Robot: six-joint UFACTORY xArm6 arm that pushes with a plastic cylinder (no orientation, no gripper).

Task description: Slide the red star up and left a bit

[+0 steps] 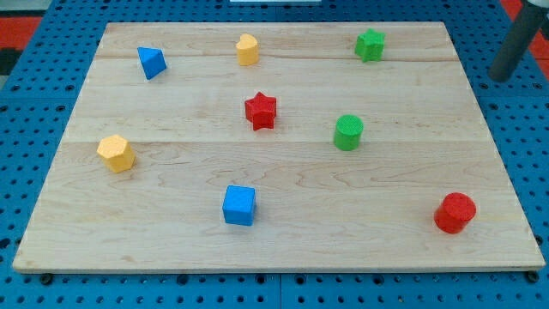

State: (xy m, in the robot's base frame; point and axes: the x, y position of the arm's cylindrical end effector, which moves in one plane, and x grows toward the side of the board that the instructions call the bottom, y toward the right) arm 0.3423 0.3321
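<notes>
While my tip hangs off-board, rod top cropped

I can read no text, label, brand, number or sign anywhere. The wooden table beside my rod is plain grain, and the blocks on it, the red star among them, carry no lettering or marks. The blue pegboard around the table shows only rows of holes.
</notes>
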